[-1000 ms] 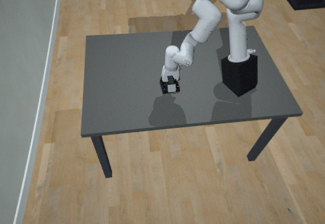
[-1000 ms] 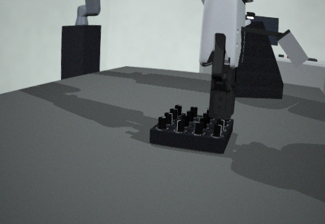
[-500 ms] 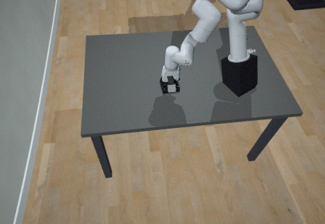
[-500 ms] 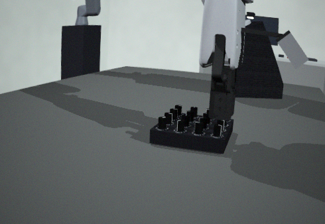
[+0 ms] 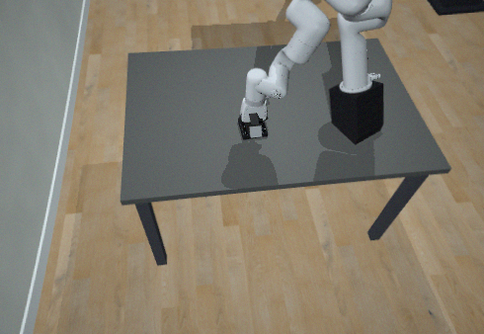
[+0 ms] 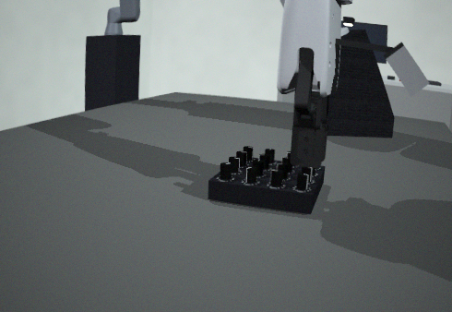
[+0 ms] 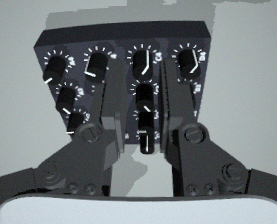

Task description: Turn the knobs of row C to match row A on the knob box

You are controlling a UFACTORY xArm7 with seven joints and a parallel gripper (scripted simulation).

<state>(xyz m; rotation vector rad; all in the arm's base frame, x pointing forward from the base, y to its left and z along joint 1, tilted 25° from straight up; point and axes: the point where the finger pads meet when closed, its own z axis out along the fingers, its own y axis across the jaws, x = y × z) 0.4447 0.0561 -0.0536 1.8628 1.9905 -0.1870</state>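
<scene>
The black knob box (image 6: 258,195) (image 7: 123,33) (image 5: 243,134) stands on the table. My gripper (image 6: 308,162) (image 7: 142,78) points down over it, fingers partly apart with nothing gripped. In the wrist view the fingers stand on either side of knob C4 (image 7: 141,61) (image 6: 306,174); their tips look near or just above its top. C4's line points right and slightly up there. C3 (image 7: 144,93) has its line to the lower right, C2 (image 7: 145,120) to the left. C1 (image 7: 147,142) shows a line running down. A4 (image 7: 55,69) points lower left, A3 (image 7: 65,99) lower right, A2 (image 7: 76,120) left. A1 is hidden.
Knobs B4 (image 7: 96,65) and D4 (image 7: 188,61) (image 6: 301,183) stand outside the two fingers. The fingers cover much of rows B and D. The grey table (image 5: 178,119) carries the arm's black base (image 5: 356,114) at the right in the top view.
</scene>
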